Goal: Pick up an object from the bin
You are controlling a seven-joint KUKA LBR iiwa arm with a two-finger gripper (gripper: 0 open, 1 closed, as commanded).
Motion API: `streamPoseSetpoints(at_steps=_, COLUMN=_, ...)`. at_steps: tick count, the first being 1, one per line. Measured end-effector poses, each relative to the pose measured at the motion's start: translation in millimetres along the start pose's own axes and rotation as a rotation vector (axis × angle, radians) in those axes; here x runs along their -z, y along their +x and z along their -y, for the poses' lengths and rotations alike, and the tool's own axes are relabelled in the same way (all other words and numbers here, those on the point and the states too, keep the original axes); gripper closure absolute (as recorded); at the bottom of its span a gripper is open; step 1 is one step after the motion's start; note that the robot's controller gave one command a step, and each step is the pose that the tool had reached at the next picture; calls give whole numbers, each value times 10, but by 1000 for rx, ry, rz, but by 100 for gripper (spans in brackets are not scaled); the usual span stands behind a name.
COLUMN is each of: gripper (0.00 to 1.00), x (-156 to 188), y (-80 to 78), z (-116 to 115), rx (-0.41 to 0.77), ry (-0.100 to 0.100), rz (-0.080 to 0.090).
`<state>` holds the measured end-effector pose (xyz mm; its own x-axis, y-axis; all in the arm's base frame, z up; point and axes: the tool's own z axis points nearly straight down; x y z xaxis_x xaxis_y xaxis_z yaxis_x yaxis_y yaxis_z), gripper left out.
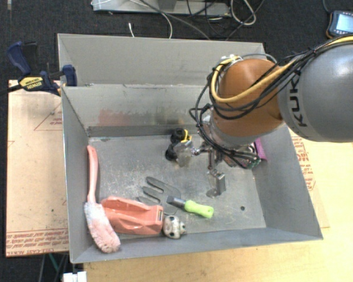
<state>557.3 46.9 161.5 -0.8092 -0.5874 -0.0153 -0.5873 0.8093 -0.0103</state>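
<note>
Camera view: green-handled fork [177, 202] lies diagonal, tines pointing upper-left

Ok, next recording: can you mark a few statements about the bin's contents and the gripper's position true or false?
1. The pink long-handled brush lies along the left side of the grey metal bin. True.
2. The green-handled fork with grey metal prongs leans on the far wall. False: it lies flat near the front, beside a salmon-pink pouch.
3. The gripper is above the bin floor, close to the fork's green handle. True.
4. The small black-and-yellow object sits in the front left corner. False: it is near the far wall, about mid-bin.
</note>
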Motion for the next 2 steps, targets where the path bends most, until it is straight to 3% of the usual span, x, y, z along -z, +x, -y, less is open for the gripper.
streamPoseSetpoints(at_steps=1, gripper=0, x=-635, y=-333, z=-234, rx=-452, ry=-13, rz=-24)
streamPoseSetpoints(at_steps=2, gripper=0, x=-912, y=308, z=-135, rx=-67, ry=-1, rz=-3)
